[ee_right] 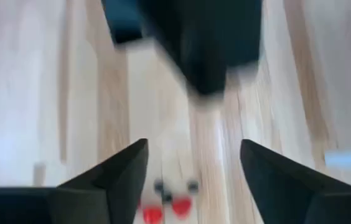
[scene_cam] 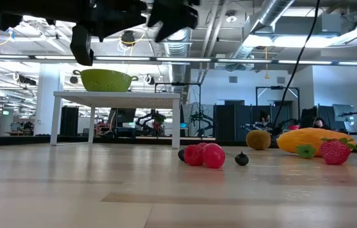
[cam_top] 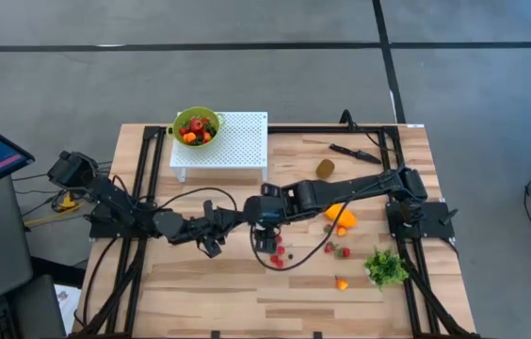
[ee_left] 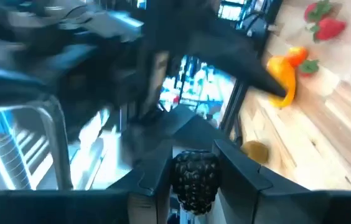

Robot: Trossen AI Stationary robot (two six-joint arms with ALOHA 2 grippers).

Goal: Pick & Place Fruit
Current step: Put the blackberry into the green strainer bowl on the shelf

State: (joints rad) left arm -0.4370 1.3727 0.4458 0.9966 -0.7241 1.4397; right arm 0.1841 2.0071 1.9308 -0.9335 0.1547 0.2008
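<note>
Left gripper (cam_top: 211,235) hovering above the wooden table (cam_top: 200,301), near mid-table, fingers (ee_left: 150,180) clamping a dark bumpy blackberry (ee_left: 195,177) between them, seen plainly in the left wrist view. Right gripper (cam_top: 265,235) hanging just beside it, on the side toward the loose fruit, fingers (ee_right: 116,171) standing well apart with nothing between them. Lying directly beneath the right gripper on the boards: a small cluster of red berries (cam_top: 278,256), showing in the low view as two round red pieces (scene_cam: 205,154) with a tiny dark berry (scene_cam: 242,159) just beside them. Sitting farther out along the right arm's side: the elongated orange fruit (cam_top: 341,217), partly tucked under the arm, with strawberries (cam_top: 339,250) near it and a small orange piece (cam_top: 341,282) closer to the table's front edge. Resting beyond the right arm, toward the back of the table: the brownish kiwi-like oval (cam_top: 325,169), well apart from both grippers. Standing behind the left gripper, near the back edge: a white perforated stand (cam_top: 233,141), carrying a green colander (cam_top: 197,124) at its corner, already holding several red, orange and dark pieces. Lying off to the right arm's base: a green leafy bunch (cam_top: 386,267); near the back edge, a black knife (cam_top: 352,151).
</note>
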